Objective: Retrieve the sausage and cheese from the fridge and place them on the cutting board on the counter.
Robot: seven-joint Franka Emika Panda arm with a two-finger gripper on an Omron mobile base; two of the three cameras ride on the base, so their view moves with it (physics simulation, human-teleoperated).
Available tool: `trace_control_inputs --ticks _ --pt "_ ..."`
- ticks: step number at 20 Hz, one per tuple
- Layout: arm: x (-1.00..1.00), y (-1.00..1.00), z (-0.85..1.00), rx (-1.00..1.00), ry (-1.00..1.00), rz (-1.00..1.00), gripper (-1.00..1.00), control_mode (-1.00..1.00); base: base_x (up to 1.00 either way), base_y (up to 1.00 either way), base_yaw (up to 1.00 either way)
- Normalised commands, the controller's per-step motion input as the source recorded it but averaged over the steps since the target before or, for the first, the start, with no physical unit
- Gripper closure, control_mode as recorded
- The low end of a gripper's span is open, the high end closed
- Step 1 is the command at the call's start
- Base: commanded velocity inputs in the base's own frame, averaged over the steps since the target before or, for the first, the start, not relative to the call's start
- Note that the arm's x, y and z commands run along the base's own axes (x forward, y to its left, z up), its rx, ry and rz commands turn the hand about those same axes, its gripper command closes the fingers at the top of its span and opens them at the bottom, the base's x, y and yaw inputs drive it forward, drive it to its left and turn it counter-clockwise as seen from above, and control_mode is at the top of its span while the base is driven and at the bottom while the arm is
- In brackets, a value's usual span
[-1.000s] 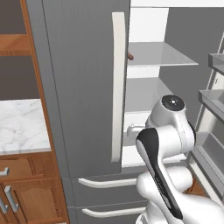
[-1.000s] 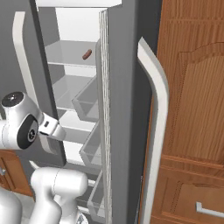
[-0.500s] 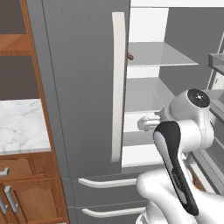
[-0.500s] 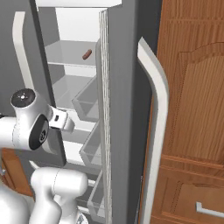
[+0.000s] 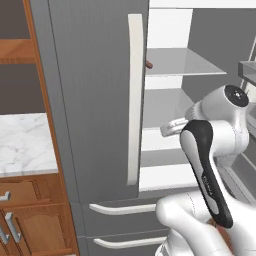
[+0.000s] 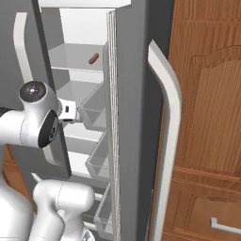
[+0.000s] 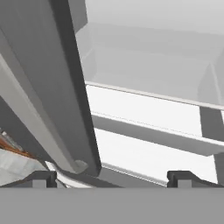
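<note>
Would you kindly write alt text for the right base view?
The fridge stands with its right door swung open, and a sausage lies on an upper shelf inside. The white arm reaches in below that shelf, beside the door bins.

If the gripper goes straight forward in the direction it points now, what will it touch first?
Most likely the fridge interior. In the hand view the open gripper points at the bare white shelves, beside the closed left door's edge. Nothing lies between, so a shelf front comes first, though depth is unclear.
</note>
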Motion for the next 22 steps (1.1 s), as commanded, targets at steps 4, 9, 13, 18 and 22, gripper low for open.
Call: trace_control_inputs --ticks 4,9,13,18,22 --pt "0.05 -0.05 0.57 -0.14 -0.12 0.05 -1.00 -1.00 0.00 0.00 0.00" --pt "0.14 -0.15 0.45 -0.08 -0.09 0.06 -1.00 -1.00 0.00 0.00 0.00" --pt "0.33 -0.15 0.28 -0.04 -0.16 0.03 -1.00 -1.00 0.00 0.00 0.00" --pt "0.27 -0.09 0.35 -0.04 -0.20 0.00 -1.00 -1.00 0.00 0.00 0.00" --pt "0.30 -0.04 0.39 -0.01 -0.04 0.00 -1.00 -1.00 0.00 0.00 0.00"
